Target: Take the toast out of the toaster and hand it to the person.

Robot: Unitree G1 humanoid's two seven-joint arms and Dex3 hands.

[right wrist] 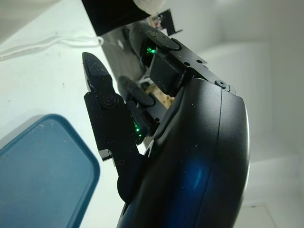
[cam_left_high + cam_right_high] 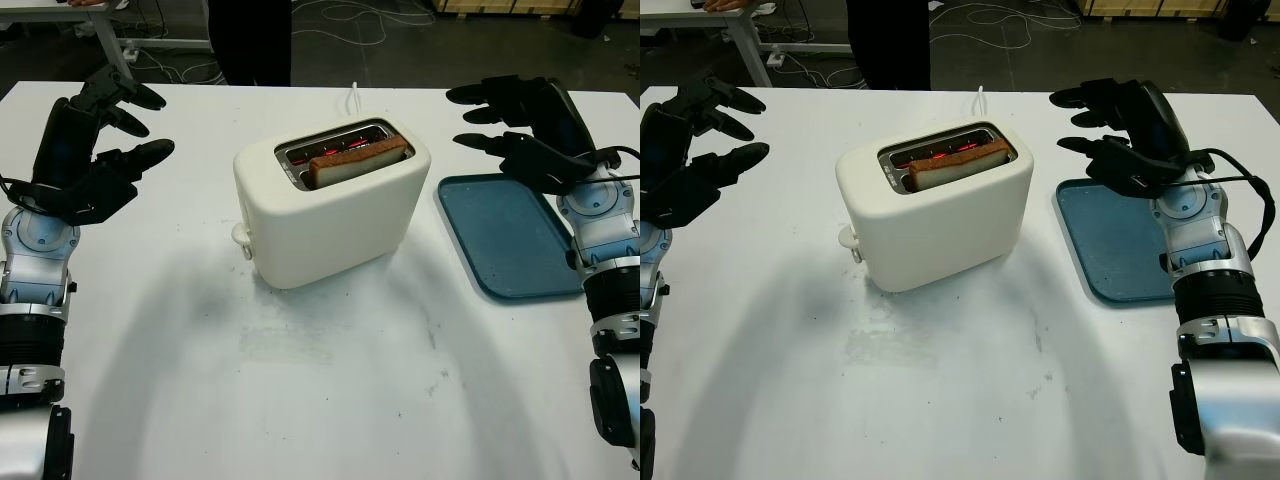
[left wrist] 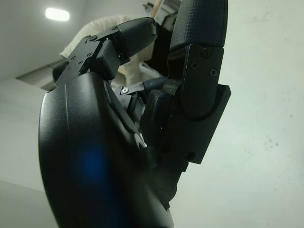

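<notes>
White tabletop (image 2: 320, 400) with faint scuffs, dark floor and loose cables (image 2: 350, 20) behind; a person in dark trousers (image 2: 250, 40) stands at the far edge, cut off above the legs. Cream plastic two-slot toaster (image 2: 330, 205) sits mid-table, lever knob (image 2: 243, 234) on its near-left end, white cord (image 2: 352, 98) trailing behind. One browned slice of toast (image 2: 358, 160) stands in the nearer slot, top edge poking just above the rim, lower part hidden inside; the rear slot shows red. Dark blue rectangular plastic tray (image 2: 500, 240) lies right of the toaster, its right side covered by the arm. Left hand (image 2: 95, 150) is raised left of the toaster, open, holding nothing. Right hand (image 2: 520, 125) is raised over the tray's far end, open, holding nothing
</notes>
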